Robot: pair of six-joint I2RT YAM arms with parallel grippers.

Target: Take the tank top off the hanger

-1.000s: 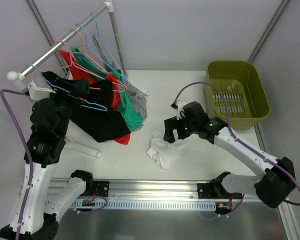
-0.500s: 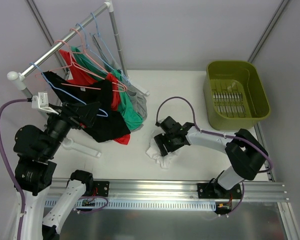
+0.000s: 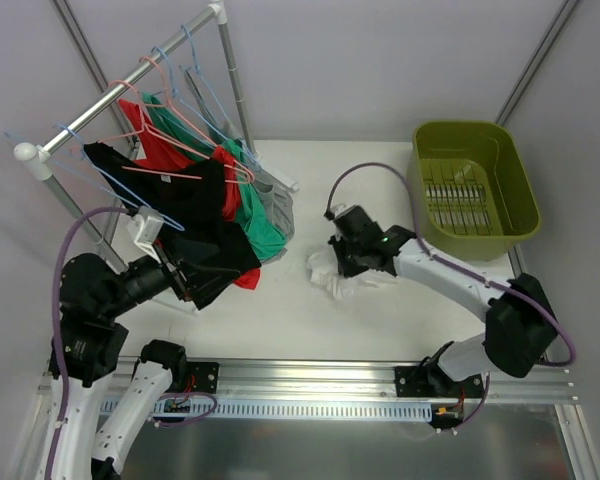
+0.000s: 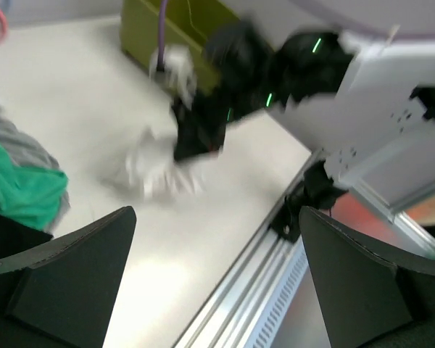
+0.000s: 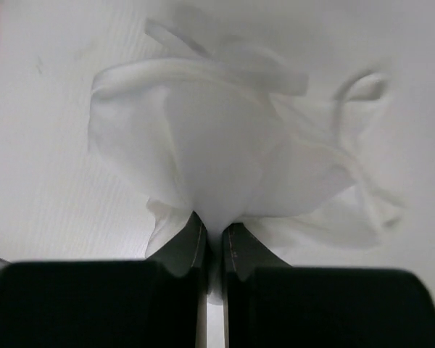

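Two things had changed within the last second. The right gripper (image 5: 215, 233), which had been poised above the white tank top (image 5: 217, 138), had dropped onto it, clenched on a fold and then drawn back toward the bin (image 3: 520, 215), dragging the cloth across the table (image 3: 280, 320). The left gripper (image 4: 216, 217) had come down from the rail (image 3: 120, 85) to the lower edge of the black garment (image 3: 205, 235) and hung there with its fingers spread wide and nothing between them.

For the task this probably meant the removal itself was done. The white top carried no hanger and lay crumpled on the table, well apart from the rack, so what remained looked like putting it away.

Seen from the right wrist, the top sat directly ahead of the fingertips, touching them. A pinch of fabric was caught between the nearly closed jaws, the bulk fanned out beyond them, and loose straps trailed off to the far right. Seen from the left wrist, it lay well ahead and across the table, blurred, with the right arm over it.
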